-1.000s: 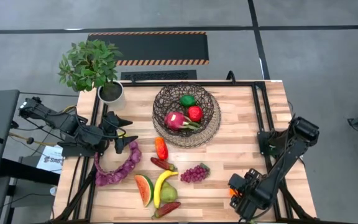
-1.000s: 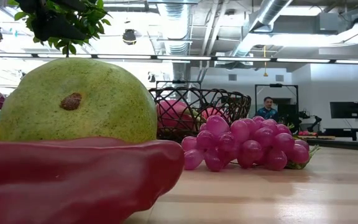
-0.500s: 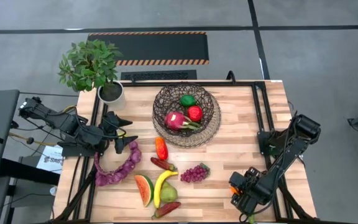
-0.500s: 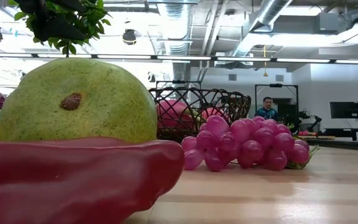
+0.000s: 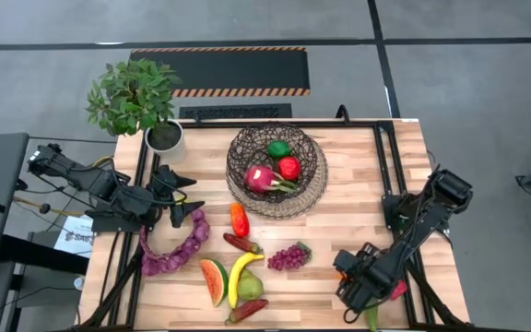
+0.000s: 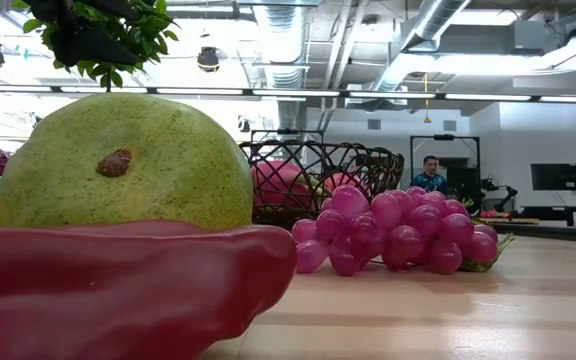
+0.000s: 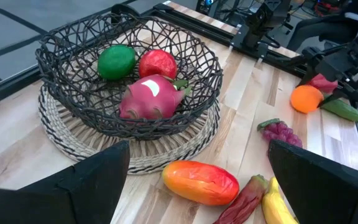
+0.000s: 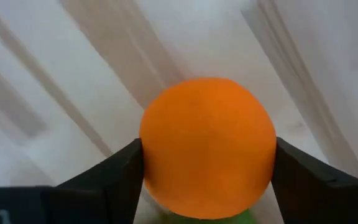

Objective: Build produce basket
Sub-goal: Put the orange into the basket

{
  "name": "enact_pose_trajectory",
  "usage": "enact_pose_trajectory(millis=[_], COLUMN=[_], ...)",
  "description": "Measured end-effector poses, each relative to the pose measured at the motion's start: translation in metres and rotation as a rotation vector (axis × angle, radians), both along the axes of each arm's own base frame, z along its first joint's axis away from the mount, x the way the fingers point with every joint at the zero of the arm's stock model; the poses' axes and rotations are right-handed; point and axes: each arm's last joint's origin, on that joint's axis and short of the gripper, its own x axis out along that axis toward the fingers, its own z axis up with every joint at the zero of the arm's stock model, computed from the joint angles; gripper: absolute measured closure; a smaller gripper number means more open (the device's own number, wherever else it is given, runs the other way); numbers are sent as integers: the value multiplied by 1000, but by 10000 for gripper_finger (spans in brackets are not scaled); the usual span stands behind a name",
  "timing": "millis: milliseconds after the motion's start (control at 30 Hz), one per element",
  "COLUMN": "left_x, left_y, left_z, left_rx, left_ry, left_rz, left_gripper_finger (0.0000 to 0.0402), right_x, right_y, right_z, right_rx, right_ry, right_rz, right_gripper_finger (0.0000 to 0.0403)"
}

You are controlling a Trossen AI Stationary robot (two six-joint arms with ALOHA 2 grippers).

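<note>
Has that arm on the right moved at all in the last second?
Yes. Seen from above, the right gripper has shifted a little toward the grapes, fingers on either side of the orange.

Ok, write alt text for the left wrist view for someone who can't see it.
A dark wire basket on a wicker base sits on a wooden table, holding a green fruit, a red fruit and a pink dragon fruit. Nearer lie an orange-red pepper and purple grapes; farther off, the right claw is around an orange.

Round orange fruit (image 8: pixel 208 146) hidden under right gripper (image 5: pixel 353 281) overhead; green pear (image 6: pixel 123 165) and red pepper (image 6: pixel 118 290) cropped at 9 o'clock edge.
</note>
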Motion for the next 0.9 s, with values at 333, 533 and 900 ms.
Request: enact_pose_trajectory(millis=[333,533,900], left_x=[0,0,0], left_y=[0,0,1], left_z=[0,0,0], left_rx=[-3,-7,3], left_ry=[-2,-7,-12], left_rz=[3,17,34], left_gripper_finger=[34,34,34], right_x=[36,52,50], right_y=[0,-5,-12], right_z=[42,98,207], right_rx=[-37,-56,-50], right_ry=[-236,-568,-1276], right_rz=[84,125,364], right_gripper_finger=[112,112,111])
